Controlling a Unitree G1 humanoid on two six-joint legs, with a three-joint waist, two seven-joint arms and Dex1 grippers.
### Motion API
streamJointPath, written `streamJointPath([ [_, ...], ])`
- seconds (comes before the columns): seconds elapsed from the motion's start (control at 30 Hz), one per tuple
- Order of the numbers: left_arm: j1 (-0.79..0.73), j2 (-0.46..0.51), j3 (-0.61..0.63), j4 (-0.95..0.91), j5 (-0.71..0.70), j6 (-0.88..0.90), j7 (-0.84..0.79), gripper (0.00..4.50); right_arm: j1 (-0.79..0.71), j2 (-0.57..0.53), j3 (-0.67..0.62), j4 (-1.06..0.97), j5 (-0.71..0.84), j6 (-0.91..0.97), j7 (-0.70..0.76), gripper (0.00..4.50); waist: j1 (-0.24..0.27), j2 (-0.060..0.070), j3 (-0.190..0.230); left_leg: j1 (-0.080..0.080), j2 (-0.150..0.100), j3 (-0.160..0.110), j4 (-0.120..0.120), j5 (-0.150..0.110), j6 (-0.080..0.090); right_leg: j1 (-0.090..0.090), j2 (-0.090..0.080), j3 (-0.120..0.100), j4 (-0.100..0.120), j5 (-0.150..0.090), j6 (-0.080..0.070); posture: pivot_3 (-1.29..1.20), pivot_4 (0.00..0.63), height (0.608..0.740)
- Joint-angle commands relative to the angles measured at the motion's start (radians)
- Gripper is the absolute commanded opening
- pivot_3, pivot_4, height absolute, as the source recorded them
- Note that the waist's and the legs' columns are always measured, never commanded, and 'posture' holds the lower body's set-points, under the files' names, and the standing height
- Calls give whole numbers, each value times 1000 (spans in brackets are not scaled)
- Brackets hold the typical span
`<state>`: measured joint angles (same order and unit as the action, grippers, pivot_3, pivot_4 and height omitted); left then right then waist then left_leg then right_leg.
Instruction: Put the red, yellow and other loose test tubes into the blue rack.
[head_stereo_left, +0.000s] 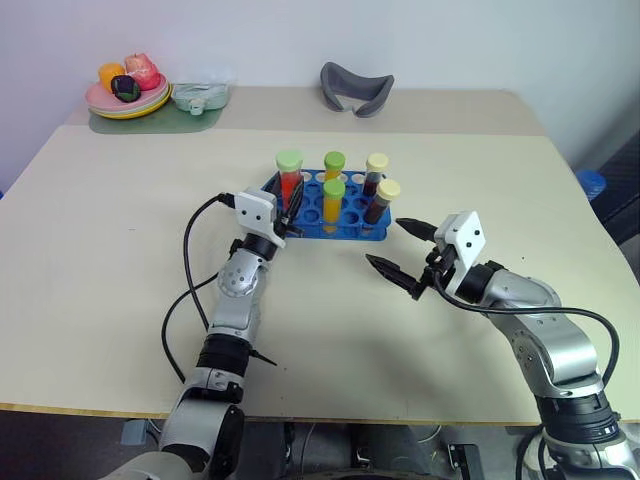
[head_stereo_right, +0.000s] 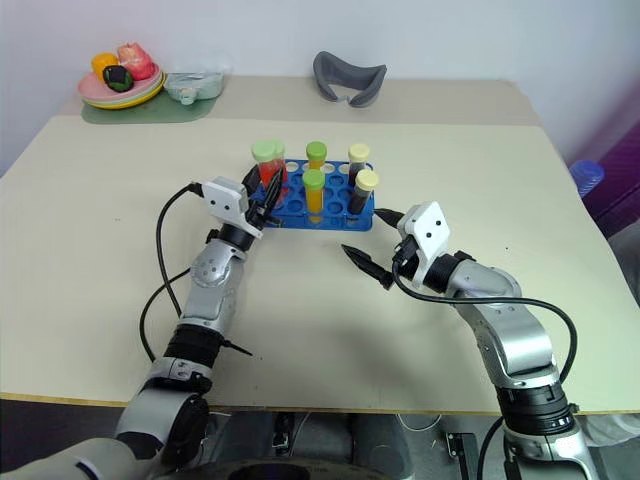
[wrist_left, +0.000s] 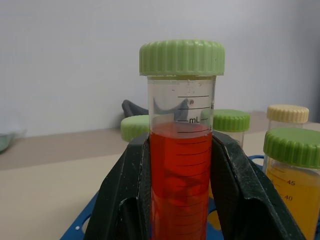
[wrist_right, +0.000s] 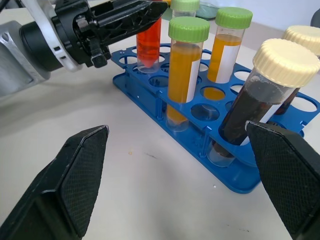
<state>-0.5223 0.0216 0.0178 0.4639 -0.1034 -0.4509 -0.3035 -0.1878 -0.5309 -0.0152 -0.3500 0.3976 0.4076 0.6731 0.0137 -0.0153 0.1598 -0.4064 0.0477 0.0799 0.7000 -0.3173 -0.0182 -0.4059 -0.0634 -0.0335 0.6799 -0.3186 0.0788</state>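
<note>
red tube (wrist_left: 181, 165) clamped in left fingers (wrist_left: 125, 195), over blue rack (wrist_right: 150, 82).

Red tube (wrist_left: 181, 165) upright, entering blue rack (head_stereo_left: 345, 226).

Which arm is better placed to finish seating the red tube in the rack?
Left. The left gripper is shut on the red tube, already at the blue rack's near-left corner. The right gripper hangs open, holding nothing, beside the rack's other end.

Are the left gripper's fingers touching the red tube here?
Touching. In the left wrist view both black fingers press against the sides of the red tube, no gap either side.
</note>
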Motion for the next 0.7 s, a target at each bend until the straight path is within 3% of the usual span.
streamJointPath([
  [0.03, -17, -10, 1, 10, -31, -24, -27, 1389, 5, 0, -18, -49, 17, 2, -3, 4500, 0, 0, 0, 0, 0, 0, 0, 0, 0, 0, 0, 0, 0, 0, 0, 0, 150, 735],
  [0.7, 28, 25, 10, -36, -17, -17, -17, 1389, 13, -7, -16, -54, 16, 13, 4, 4500, -1, 0, 0, 0, 0, 0, 0, 0, 0, 0, 0, 0, 0, 0, 0, 0, 150, 735],
])
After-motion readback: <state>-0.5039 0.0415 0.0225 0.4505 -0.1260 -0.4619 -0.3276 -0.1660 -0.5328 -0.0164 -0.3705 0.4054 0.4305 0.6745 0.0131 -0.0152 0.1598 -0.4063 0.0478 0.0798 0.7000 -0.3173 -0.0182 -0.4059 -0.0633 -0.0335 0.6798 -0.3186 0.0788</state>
